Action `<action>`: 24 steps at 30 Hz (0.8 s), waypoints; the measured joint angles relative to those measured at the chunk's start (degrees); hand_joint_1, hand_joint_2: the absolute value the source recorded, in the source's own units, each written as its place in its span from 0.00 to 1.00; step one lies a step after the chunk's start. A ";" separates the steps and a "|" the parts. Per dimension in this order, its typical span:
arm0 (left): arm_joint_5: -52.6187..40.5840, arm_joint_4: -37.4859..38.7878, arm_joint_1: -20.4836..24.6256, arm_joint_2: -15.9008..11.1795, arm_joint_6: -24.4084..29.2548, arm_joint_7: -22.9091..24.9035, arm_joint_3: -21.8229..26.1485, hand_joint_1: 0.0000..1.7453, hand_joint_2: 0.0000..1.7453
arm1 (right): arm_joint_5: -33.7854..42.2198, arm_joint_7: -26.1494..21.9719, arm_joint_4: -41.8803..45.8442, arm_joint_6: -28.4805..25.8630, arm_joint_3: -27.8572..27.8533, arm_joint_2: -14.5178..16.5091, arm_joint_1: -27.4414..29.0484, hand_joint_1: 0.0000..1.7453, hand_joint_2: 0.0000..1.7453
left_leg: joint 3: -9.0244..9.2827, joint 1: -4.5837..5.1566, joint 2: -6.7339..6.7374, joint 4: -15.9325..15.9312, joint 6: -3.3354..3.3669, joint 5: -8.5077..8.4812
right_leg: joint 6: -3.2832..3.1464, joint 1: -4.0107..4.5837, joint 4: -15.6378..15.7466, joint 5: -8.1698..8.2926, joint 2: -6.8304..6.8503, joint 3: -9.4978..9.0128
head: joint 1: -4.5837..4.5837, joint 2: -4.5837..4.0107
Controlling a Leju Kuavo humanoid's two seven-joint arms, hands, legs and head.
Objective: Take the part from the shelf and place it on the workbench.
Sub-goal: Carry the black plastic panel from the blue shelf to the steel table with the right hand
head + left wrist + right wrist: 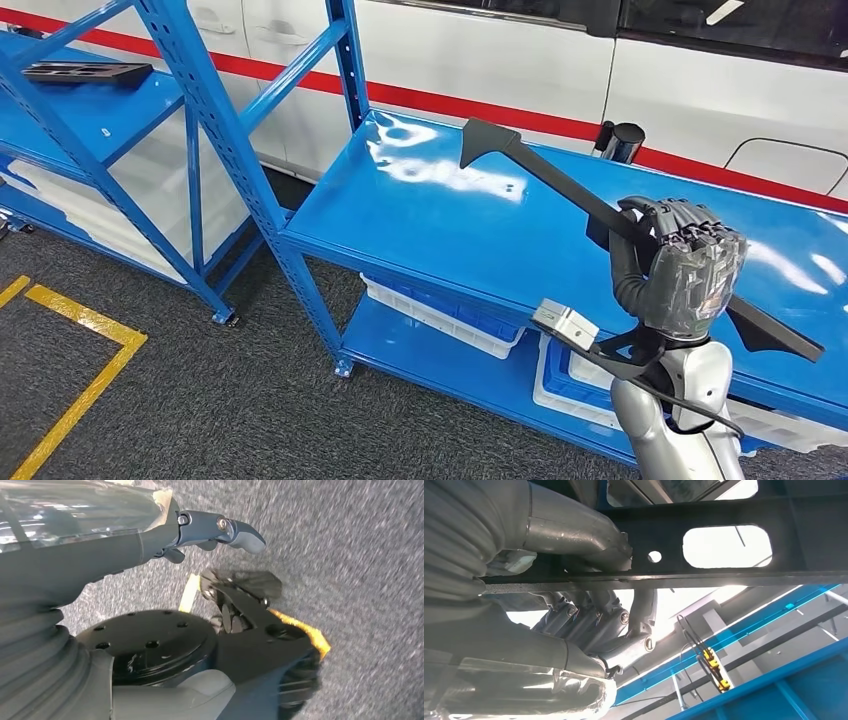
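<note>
Glossy blue workbench, black cylinder

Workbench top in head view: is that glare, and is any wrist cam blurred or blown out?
Head view: white glare patches on the glossy blue workbench, behind the long black part that the right hand holds. Left wrist view: the floor is streaked with motion blur. Right wrist view: the openings in the part are blown out white.
</note>
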State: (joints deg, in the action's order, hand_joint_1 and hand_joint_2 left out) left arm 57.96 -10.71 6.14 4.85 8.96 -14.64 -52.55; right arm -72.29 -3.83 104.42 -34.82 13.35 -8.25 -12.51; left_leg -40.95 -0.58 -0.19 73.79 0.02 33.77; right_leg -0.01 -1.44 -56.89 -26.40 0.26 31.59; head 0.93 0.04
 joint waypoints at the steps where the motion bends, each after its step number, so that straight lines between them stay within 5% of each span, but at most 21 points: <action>1: 0.00 0.00 -0.03 0.00 0.00 0.00 0.00 0.00 1.00 | 0.00 0.01 -0.01 0.00 0.02 0.01 0.03 1.00 1.00 | 0.13 -0.11 0.01 0.45 -0.08 -0.21 | 0.01 0.01 -0.01 0.10 0.01 0.13 | 0.01 0.00; 4: -0.02 0.00 0.04 -0.03 0.00 0.00 0.01 0.00 1.00 | 0.01 0.00 0.00 0.01 0.05 0.01 0.01 1.00 1.00 | 6.28 -0.21 0.01 -9.66 0.25 -4.76 | 0.32 0.03 -0.04 0.33 -0.02 0.20 | 0.01 0.00; 6: -0.14 0.00 0.13 -0.03 0.00 0.05 0.00 0.00 1.00 | 0.01 0.00 0.01 0.00 0.04 0.00 -0.08 1.00 1.00 | 9.29 0.01 -0.04 -15.35 0.73 -6.35 | 0.72 0.32 -0.12 0.56 -0.04 0.42 | -0.03 0.00; 9: -0.35 0.00 0.12 -0.01 0.03 0.38 -0.02 0.00 1.00 | 0.03 0.00 0.01 0.00 0.03 -0.02 -0.19 1.00 1.00 | 9.28 0.37 -0.02 -16.44 1.72 -6.93 | 1.68 0.49 -0.11 0.99 -0.01 0.96 | -0.09 0.00; 11: -0.50 0.00 0.17 0.00 0.24 0.61 -0.05 0.00 1.00 | 0.09 0.00 0.01 0.00 -0.03 -0.13 -0.29 1.00 1.00 | 9.03 0.35 0.08 -16.98 2.68 -7.73 | 1.88 0.45 -1.97 -0.42 -0.06 2.10 | -0.16 0.00; 14: -0.81 0.00 0.23 0.00 0.69 0.79 -0.13 0.00 1.00 | 0.17 -0.01 -0.01 0.00 -0.11 -0.43 -0.35 1.00 1.00 | 8.09 0.51 0.18 -17.16 3.51 -8.59 | 1.31 0.34 -12.33 -5.98 -0.12 6.48 | -0.35 0.00; 16: -0.86 0.00 0.19 0.01 0.84 0.90 -0.21 0.00 1.00 | 0.25 -0.02 -0.06 0.00 -0.11 -0.55 -0.32 1.00 1.00 | 7.39 0.59 0.17 -17.11 3.54 -9.07 | 1.70 0.33 -16.33 -7.43 -0.12 7.56 | -0.37 0.00; 17: -0.85 0.00 0.17 0.02 0.96 0.93 -0.23 0.00 1.00 | 0.34 -0.05 -0.09 0.00 -0.09 -0.59 -0.34 1.00 1.00 | 7.12 0.60 0.14 -17.07 3.45 -9.29 | 2.14 0.33 -15.01 -6.85 -0.12 6.40 | -0.38 0.00; 20: -0.55 0.00 0.19 0.13 1.51 0.94 -0.23 0.00 1.00 | 0.71 -0.19 -0.20 0.00 0.07 -0.66 -0.78 1.00 1.00 | 6.50 0.72 0.04 -16.64 2.92 -9.74 | 2.91 0.39 -3.46 -3.39 -0.14 -0.55 | -0.36 0.00; 22: -0.38 0.00 0.21 0.21 1.75 0.93 -0.22 0.00 1.00 | 0.80 -0.21 -0.31 0.01 0.21 -0.74 -1.09 1.00 1.00 | 6.02 0.94 0.04 -16.27 2.37 -10.04 | 2.33 0.67 0.00 -2.50 -0.24 -2.24 | -0.31 0.00; 24: -0.34 0.00 0.15 0.26 1.84 0.92 -0.21 0.00 1.00 | 0.84 -0.22 -0.42 0.02 0.27 -0.79 -1.15 1.00 1.00 | 5.62 0.95 0.00 -16.13 1.76 -10.41 | 1.48 0.66 -0.07 -1.98 -0.28 -1.92 | -0.30 0.00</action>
State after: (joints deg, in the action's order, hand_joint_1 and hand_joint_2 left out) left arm 57.62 -10.71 6.28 5.11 10.80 -13.73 -52.76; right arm -71.45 -4.05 104.01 -34.80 13.62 -9.04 -13.65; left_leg -35.32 0.37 -0.19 57.66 1.79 23.35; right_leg 1.46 -0.78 -56.96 -28.38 -0.02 29.66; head 0.63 0.04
